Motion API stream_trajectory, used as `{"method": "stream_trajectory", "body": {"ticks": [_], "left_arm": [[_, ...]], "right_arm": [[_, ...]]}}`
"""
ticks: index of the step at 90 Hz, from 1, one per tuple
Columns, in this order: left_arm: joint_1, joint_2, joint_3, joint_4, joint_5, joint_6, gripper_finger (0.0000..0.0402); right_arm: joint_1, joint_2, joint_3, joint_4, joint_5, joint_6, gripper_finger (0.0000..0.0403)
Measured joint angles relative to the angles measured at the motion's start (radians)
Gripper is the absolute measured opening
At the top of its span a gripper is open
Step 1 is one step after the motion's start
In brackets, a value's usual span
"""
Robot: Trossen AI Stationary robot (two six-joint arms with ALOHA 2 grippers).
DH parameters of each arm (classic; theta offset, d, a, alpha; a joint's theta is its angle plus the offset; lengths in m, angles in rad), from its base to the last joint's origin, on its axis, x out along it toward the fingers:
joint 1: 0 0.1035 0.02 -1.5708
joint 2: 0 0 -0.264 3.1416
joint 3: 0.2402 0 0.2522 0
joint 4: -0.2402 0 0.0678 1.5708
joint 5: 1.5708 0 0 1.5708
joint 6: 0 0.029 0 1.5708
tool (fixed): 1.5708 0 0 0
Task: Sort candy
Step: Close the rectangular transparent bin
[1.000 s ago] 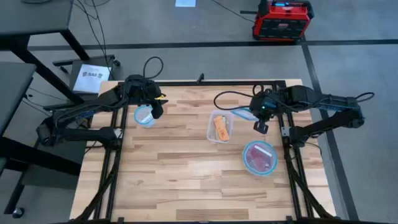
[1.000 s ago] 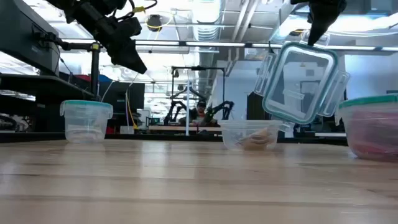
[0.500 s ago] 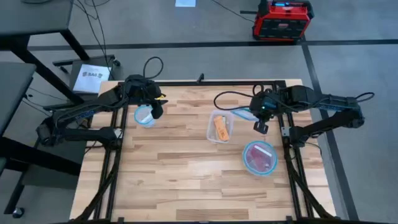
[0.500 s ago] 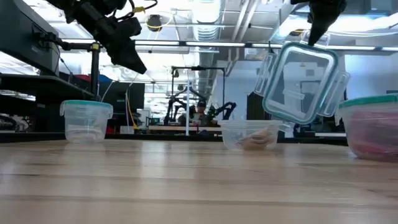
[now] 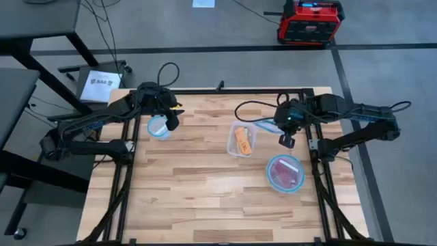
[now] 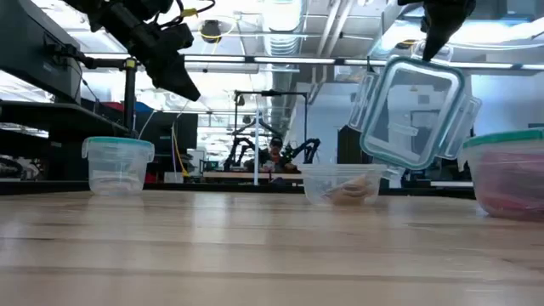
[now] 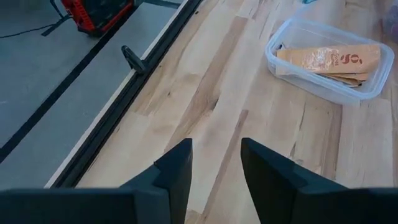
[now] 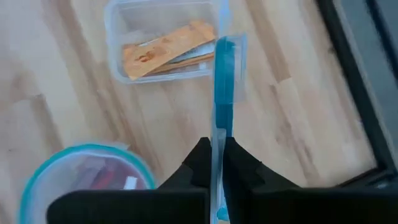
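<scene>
A clear blue-rimmed lid (image 8: pixel 219 93) was held edge-on between the fingers of the right gripper (image 8: pixel 213 163), whose jaws were clamped on its rim; in the low view the lid (image 6: pixel 414 110) hung tilted above the table (image 5: pixel 205 184), clear of the wood. Just beyond those jaws, an open rectangular container (image 8: pixel 163 46) was seen on the table, with orange-white candy bars (image 8: pixel 166 48) lying inside it. To one side of the jaws and nearer the wrist, a round teal-rimmed container (image 8: pixel 87 180) was seen with its lid on and red candy (image 8: pixel 102 177) inside. From above, the right gripper (image 5: pixel 287 139) was placed between the rectangular container (image 5: pixel 241 139) and the table's right edge, with the round container (image 5: pixel 285 173) nearer the front. The left gripper (image 7: pixel 214 163) was held above bare wood with its jaws slightly apart and nothing between them; well ahead of them lay the rectangular container (image 7: pixel 328 59). In the high view a small round clear container (image 5: pixel 158 127) stood directly beside the left gripper (image 5: pixel 172 121).
</scene>
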Motion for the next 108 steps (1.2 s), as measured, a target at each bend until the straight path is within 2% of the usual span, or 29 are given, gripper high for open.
{"method": "stream_trajectory", "body": {"ticks": [13, 26, 42, 60, 84, 97, 108], "left_arm": [[0.0, 0.0, 0.0, 0.03, 0.0, 0.012, 0.0123], [0.0, 0.0, 0.0, 0.048, 0.0, 0.022, 0.0123], [0.0, 0.0, 0.0, 0.048, 0.0, 0.029, 0.0123], [0.002, 0.0, 0.0, 0.089, 0.0, 0.06, 0.0123], [-0.02, 0.0, 0.0, 0.109, 0.053, 0.032, 0.0123], [-0.076, 0.012, 0.0, 0.106, 0.141, -0.014, 0.0123], [-0.137, 0.045, 0.0, 0.101, 0.147, -0.046, 0.0123]], "right_arm": [[0.0, -0.002, 0.006, -0.003, -0.007, 0.012, 0.0], [0.026, -0.005, 0.075, -0.001, -0.035, 0.016, 0.0], [0.057, -0.007, 0.158, 0.091, -0.173, 0.034, 0.0], [0.136, -0.006, 0.164, 0.173, -0.234, 0.083, 0.0], [0.249, -0.006, 0.164, 0.298, -0.236, 0.112, 0.0], [0.293, 0.004, 0.164, 0.325, -0.19, 0.112, 0.0], [0.311, 0.027, 0.164, 0.326, -0.187, 0.112, 0.0]]}}
